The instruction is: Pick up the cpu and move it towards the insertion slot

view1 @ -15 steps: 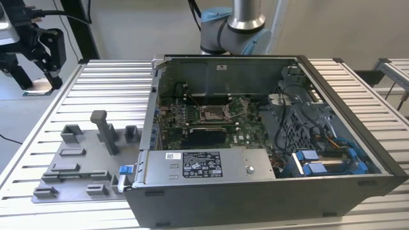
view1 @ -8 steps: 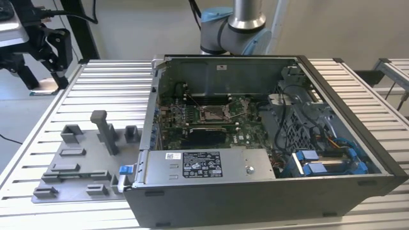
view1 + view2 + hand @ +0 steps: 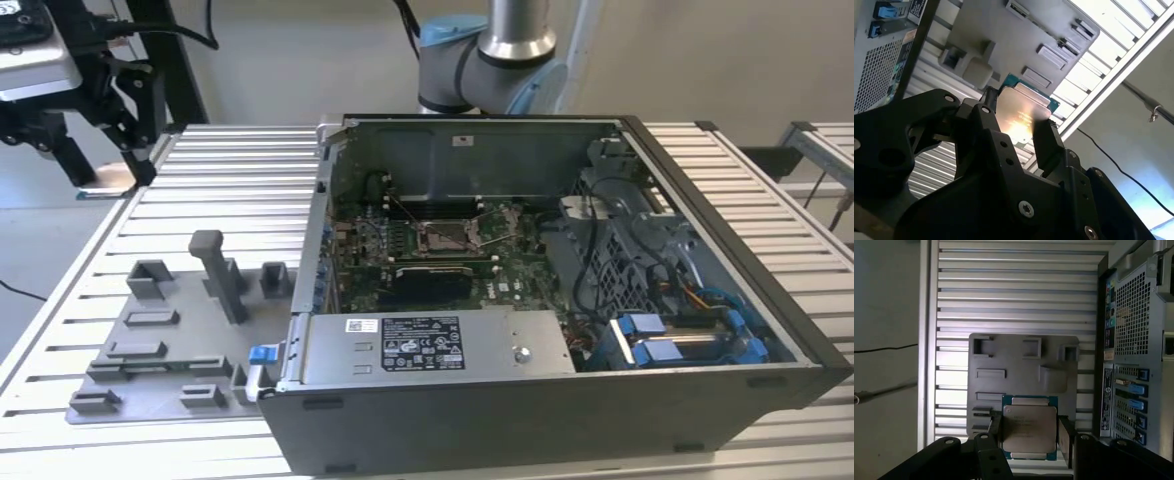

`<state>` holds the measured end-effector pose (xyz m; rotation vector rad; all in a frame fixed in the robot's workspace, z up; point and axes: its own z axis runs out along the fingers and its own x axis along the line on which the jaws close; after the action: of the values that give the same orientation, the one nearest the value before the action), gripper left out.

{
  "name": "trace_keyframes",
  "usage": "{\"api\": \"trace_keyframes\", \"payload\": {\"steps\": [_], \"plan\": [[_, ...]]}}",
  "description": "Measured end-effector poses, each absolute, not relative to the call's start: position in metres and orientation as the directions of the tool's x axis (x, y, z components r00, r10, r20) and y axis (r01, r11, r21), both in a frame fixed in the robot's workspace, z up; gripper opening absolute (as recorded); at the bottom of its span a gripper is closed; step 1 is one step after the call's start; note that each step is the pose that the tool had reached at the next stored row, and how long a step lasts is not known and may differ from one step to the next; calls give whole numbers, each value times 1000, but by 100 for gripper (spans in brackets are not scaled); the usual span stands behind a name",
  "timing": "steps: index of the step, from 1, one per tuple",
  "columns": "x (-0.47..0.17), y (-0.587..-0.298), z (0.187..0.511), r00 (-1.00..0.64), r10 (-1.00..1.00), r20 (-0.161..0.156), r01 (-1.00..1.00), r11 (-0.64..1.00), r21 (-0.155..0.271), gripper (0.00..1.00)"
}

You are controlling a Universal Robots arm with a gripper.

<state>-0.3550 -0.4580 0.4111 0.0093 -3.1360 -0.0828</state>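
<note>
1. A silver bench (image 3: 227,180) made of long metal slats carries an open computer case (image 3: 561,400) and a flat grey plate (image 3: 160,340) with little blocks on it
2. The grey plate lies just beside the case, on the exterior view's left
3. The robot arm (image 3: 514,40) stands behind the case
4. In the exterior view the black gripper (image 3: 103,150) hangs up high over the far corner of the bench on the exterior view's left, well apart from the case
5. In the first wrist view the gripper is pinching the cpu (image 3: 1029,432)
6. One of the black fingers (image 3: 996,432) presses on each of two opposite edges of the chip
7. The cpu shows its silvery top face with a thin green rim, and the grey plate is seen behind it
8. In the second wrist view the same chip (image 3: 1019,115) shines bright between the fingers
9. The insertion slot (image 3: 446,236) sits inside the case on the green board (image 3: 360,250)
10. It has a silver frame and lies next to a long black opening (image 3: 424,287)
11. The cpu is well apart from the insertion slot
</note>
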Motion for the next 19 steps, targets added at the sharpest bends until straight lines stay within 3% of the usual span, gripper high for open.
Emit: {"api": "trace_keyframes", "payload": {"steps": [19], "plan": [[-318,-458,411,-1000,-6,4,-6,999,53,0]]}}
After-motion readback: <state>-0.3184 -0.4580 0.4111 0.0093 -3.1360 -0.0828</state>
